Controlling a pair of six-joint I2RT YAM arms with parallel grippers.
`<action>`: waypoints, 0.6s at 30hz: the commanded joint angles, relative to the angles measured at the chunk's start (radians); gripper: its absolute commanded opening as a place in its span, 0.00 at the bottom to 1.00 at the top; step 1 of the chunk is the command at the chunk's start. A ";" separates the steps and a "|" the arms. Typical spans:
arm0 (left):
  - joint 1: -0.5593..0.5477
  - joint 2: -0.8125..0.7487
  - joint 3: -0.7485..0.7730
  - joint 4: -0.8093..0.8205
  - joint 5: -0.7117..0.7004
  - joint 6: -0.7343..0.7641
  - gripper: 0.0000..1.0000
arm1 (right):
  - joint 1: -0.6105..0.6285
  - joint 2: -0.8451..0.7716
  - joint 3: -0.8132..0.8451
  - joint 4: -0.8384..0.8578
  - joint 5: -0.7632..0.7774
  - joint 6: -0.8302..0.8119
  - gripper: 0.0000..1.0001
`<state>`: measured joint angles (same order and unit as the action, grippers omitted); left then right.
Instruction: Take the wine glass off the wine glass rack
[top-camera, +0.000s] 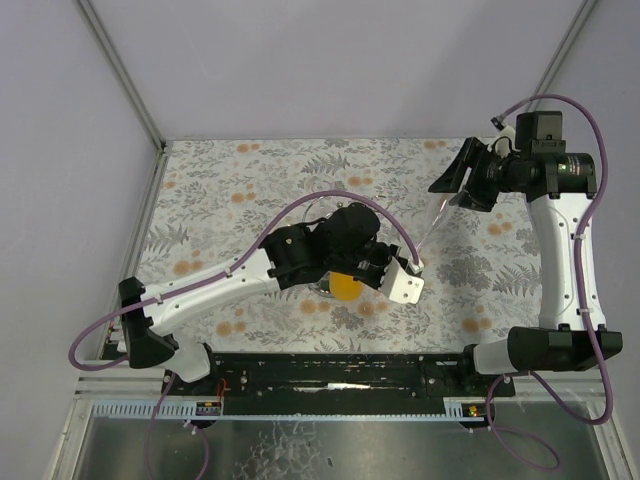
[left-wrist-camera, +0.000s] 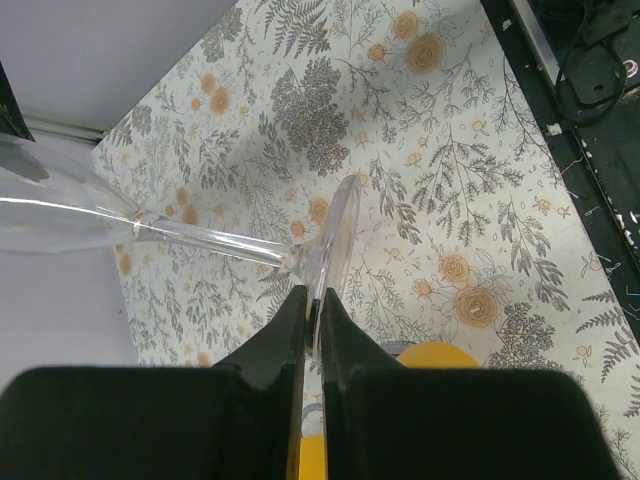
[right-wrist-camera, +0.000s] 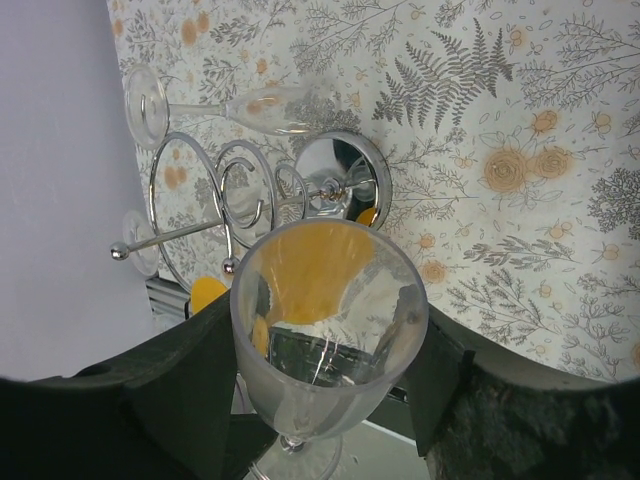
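A clear wine glass (top-camera: 432, 225) hangs tilted in the air between both arms, away from the rack. My left gripper (left-wrist-camera: 312, 300) is shut on the rim of its round foot (left-wrist-camera: 338, 240), and the stem runs off left to the bowl. My right gripper (right-wrist-camera: 320, 330) has its fingers (right-wrist-camera: 195, 350) against either side of the frosted bowl (right-wrist-camera: 325, 300). The wine glass rack (right-wrist-camera: 338, 182), with its chrome disc base, ball-tipped post and wire loops, shows behind the bowl. A second glass (right-wrist-camera: 270, 108) hangs on its loops. From above, my left arm (top-camera: 320, 250) hides most of the rack.
A yellow round object (top-camera: 345, 287) lies under my left wrist, beside the rack base. The floral tablecloth (top-camera: 250, 180) covers the table. A black rail (top-camera: 330, 375) runs along the near edge, and grey walls close the back and sides.
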<state>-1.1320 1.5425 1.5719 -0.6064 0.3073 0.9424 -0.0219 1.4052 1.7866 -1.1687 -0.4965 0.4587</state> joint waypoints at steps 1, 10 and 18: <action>-0.007 -0.038 -0.010 0.051 -0.049 0.026 0.00 | -0.013 -0.009 0.011 0.023 -0.019 -0.015 0.19; -0.009 -0.042 0.007 0.172 -0.097 -0.100 1.00 | -0.024 -0.006 0.122 0.031 0.164 -0.027 0.14; -0.005 -0.018 0.155 0.251 -0.116 -0.399 1.00 | -0.024 0.020 0.137 0.211 0.505 -0.093 0.14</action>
<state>-1.1336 1.5291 1.6169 -0.5041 0.2249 0.7406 -0.0422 1.4185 1.9476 -1.1103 -0.2066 0.4198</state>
